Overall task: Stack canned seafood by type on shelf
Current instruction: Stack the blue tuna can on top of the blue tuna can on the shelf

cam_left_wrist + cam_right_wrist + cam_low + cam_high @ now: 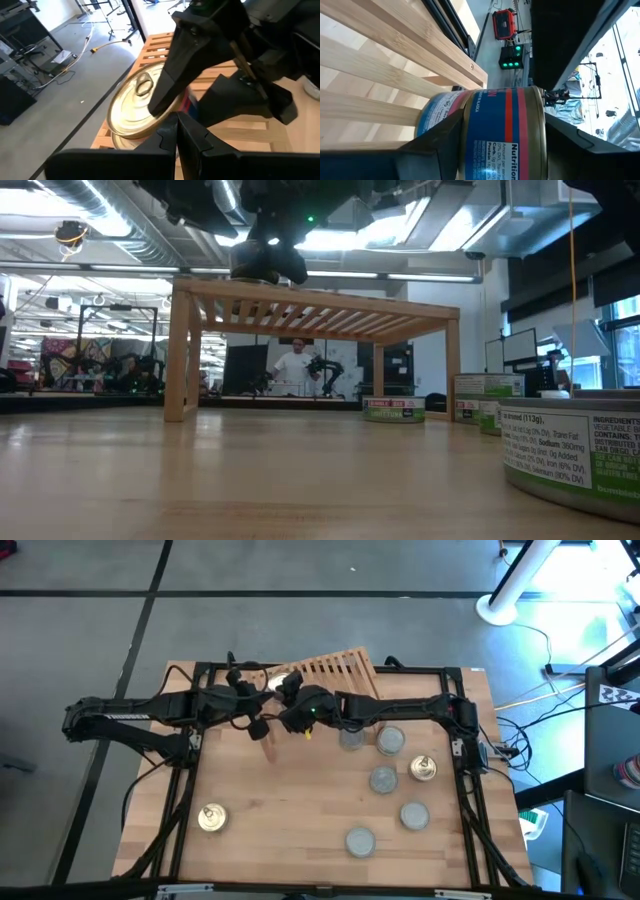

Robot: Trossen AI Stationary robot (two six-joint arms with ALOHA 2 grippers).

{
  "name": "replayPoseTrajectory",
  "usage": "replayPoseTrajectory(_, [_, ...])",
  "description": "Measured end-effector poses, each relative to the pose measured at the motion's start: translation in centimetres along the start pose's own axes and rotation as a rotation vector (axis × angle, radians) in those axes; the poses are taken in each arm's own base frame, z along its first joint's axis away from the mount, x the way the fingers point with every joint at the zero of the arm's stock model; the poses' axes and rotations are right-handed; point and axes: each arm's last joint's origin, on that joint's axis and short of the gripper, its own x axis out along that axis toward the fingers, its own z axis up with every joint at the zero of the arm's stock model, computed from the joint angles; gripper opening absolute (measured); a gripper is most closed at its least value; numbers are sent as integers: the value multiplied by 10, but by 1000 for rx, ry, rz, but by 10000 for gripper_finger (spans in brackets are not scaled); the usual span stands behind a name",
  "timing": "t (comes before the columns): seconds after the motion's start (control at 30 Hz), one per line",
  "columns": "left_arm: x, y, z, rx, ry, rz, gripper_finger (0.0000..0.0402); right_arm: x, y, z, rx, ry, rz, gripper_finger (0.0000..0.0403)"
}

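Right tool (290,687) grips a gold-topped tin (137,105) over the shelf (335,670); left tool (176,131) closed, empty.

Two gold-topped tins (211,817) and five silver-topped tins (383,780) lie on the bench (290,830), one slatted shelf (340,670) behind.

Both arms crowded over the shelf (335,668); open table (270,800) centre-left, tins (384,780) scattered right.
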Motion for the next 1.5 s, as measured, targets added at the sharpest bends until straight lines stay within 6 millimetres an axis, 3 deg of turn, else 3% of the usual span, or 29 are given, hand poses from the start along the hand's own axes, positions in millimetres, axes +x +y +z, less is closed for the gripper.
replayPoseTrajectory(0.47, [1, -2, 0, -11, 1, -49, 1, 0, 0, 0, 2, 3, -5, 272])
replayPoseTrajectory(0.7, [11, -9, -3, -14, 40, -70, 3, 0, 0, 0, -3, 3, -6, 295])
replayPoseTrajectory(0.97, [25, -17, -1, -21, 31, -69, 3, 3, -3, -4, -3, -20, -3, 295])
replayPoseTrajectory(1.5, [25, -14, 2, -15, 4, 27, 3, 2, -3, -2, 2, -95, 17, 294])
